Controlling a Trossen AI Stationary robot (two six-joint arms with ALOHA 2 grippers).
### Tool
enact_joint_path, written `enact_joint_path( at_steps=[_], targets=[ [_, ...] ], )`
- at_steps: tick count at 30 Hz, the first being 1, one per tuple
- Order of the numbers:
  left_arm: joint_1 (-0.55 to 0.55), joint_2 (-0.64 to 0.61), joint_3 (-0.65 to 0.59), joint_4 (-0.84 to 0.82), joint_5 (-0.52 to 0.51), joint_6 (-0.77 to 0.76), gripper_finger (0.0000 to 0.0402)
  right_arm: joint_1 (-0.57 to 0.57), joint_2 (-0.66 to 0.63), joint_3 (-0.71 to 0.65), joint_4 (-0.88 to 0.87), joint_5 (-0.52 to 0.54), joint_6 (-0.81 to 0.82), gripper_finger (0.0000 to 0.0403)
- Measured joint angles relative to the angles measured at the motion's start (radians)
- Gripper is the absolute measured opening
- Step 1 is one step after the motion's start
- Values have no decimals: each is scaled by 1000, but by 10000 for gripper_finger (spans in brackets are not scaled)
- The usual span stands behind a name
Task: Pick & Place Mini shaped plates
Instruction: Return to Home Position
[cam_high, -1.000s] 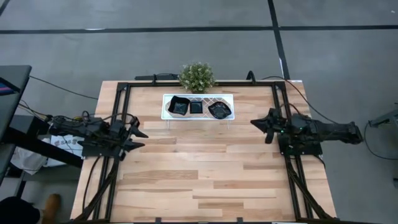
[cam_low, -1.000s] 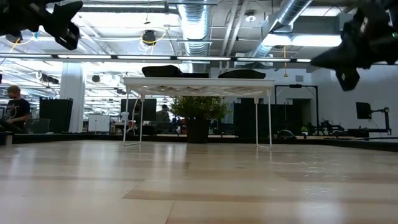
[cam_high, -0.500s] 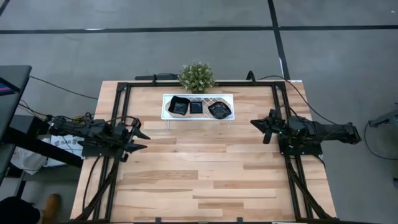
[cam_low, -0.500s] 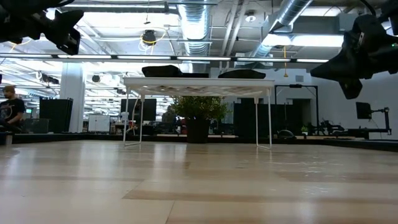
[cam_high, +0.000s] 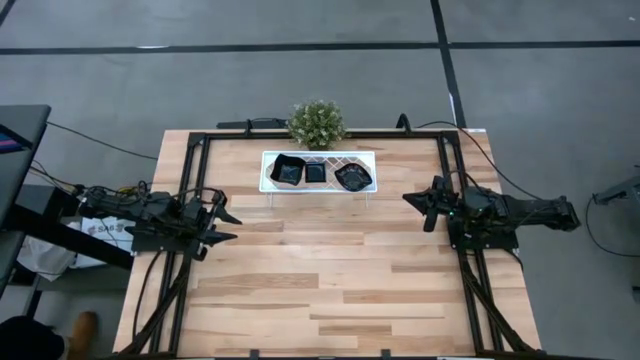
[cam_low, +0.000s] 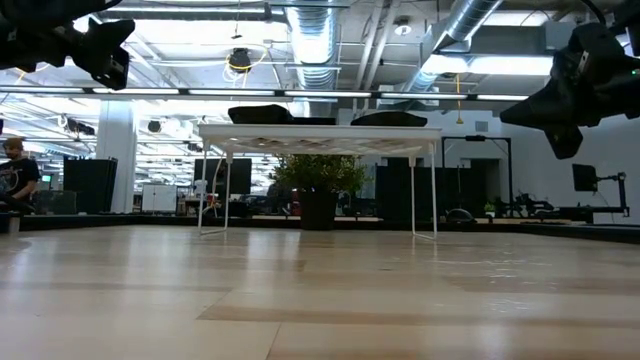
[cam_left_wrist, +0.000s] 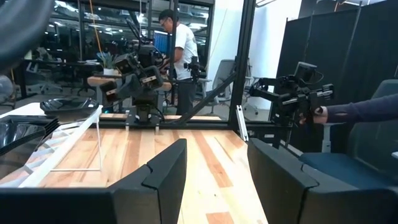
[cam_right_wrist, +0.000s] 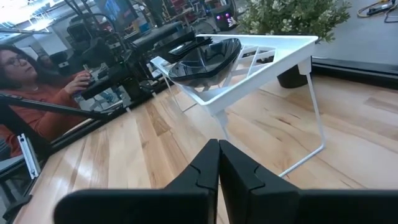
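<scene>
Three black mini shaped plates (cam_high: 287, 171) (cam_high: 315, 172) (cam_high: 353, 177) lie side by side on a white lattice tray (cam_high: 368, 157), which stands on thin wire legs at the far middle of the table. One plate (cam_right_wrist: 205, 56) shows in the right wrist view near the tray's corner. My left gripper (cam_high: 236, 225) (cam_left_wrist: 217, 180) hovers open at the table's left side, pointing level toward the right and holding nothing. My right gripper (cam_high: 405, 197) (cam_right_wrist: 219, 163) hovers shut at the right side, pointing left, also holding nothing. Both are well clear of the tray.
A small green potted plant (cam_high: 317, 122) stands just behind the tray at the far edge. A black frame (cam_high: 447, 200) runs along the table's left, right and far sides. Bare wood (cam_high: 320, 270) lies between the arms and toward the near edge. People are in the room beyond the table.
</scene>
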Motion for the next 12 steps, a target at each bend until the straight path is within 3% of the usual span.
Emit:
enact_joint_path(
  at_steps=[12],
  targets=[
    [0, 8, 0, 12, 0, -9, 172, 0, 0, 0, 0, -1, -2, 6]
  ],
)
